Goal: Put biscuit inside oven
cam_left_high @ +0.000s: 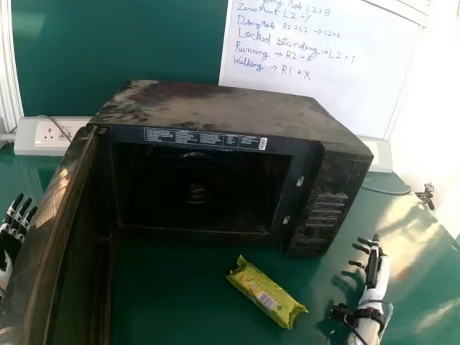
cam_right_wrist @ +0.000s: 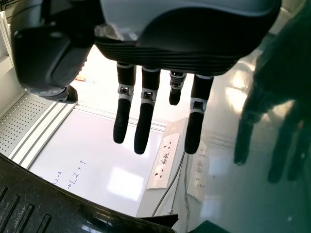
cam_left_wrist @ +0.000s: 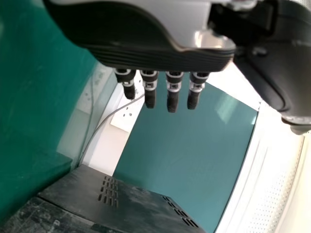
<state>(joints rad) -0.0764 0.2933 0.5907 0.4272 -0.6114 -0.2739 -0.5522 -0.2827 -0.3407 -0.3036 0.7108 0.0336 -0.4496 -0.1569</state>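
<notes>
Just one biscuit packet [cam_left_high: 267, 293] lies on the glossy green table [cam_left_high: 180, 305], outside the single open oven [cam_left_high: 215, 108]. Both robot hands are released: the right robot hand [cam_left_high: 376, 277] towards the table's right edge, the left robot hand [cam_left_high: 8, 244] partly hidden by the oven door [cam_left_high: 61, 208]. Beyond the far edge, a whiteboard [cam_left_high: 316, 100].

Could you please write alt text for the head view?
A green biscuit packet lies on the table before a black oven with its door open; the robot's right hand is beside the packet.
</notes>
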